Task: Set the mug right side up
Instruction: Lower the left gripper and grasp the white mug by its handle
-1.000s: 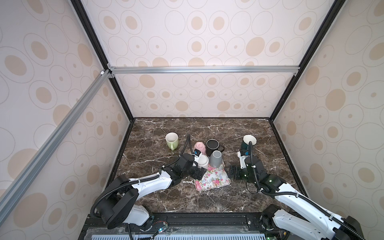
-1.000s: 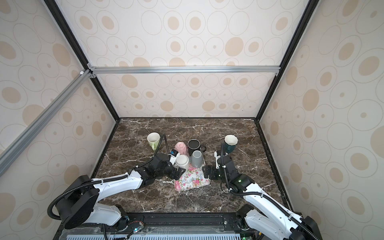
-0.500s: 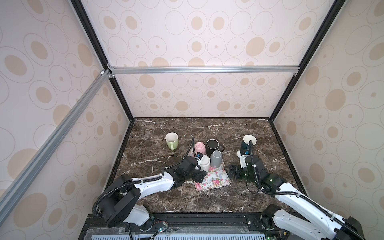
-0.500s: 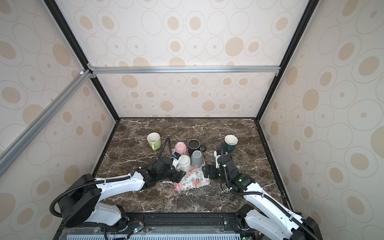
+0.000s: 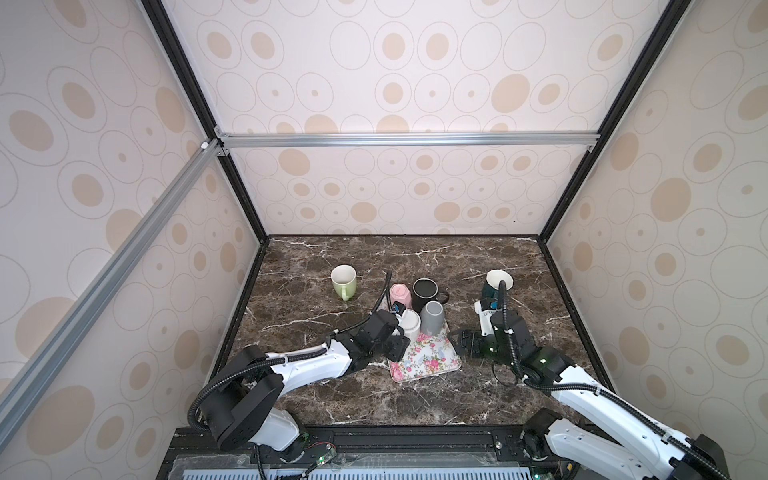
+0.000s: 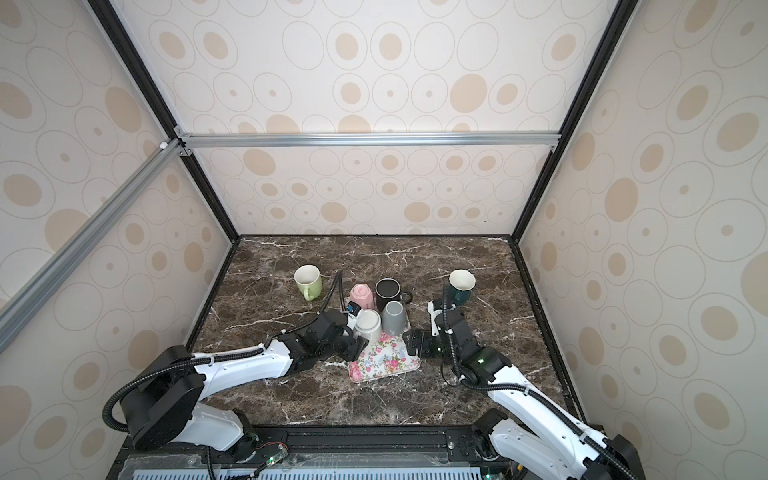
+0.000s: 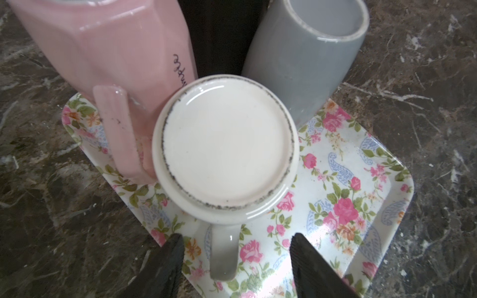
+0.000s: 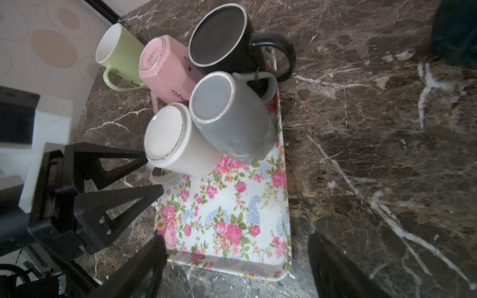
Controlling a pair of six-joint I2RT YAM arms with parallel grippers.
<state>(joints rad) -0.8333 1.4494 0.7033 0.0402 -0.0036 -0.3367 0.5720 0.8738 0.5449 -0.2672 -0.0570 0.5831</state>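
Note:
A white mug [image 7: 224, 144] stands upside down on the flowered tray [image 7: 361, 180], base up, in both top views [image 5: 410, 324] [image 6: 368, 326]. Its handle [image 7: 224, 250] points at my left gripper [image 7: 236, 247], which is open. The two black fingers lie one on each side of the handle, with a gap on both sides. The right wrist view shows the same: the left gripper [image 8: 153, 172] straddles the handle of the white mug [image 8: 175, 139]. My right gripper [image 8: 236, 238] is open and empty, low over the tray's near end [image 8: 227, 219].
Against the white mug, a pink mug [image 5: 400, 293] and a grey mug [image 5: 432, 318] stand upside down. A black mug [image 5: 424, 291] is upside down behind them. A green mug [image 5: 344, 280] stands at back left and a dark teal one [image 5: 496, 284] at back right.
My left gripper's fingers flank the white mug's handle, and its jaws have narrowed. The right arm has barely moved.

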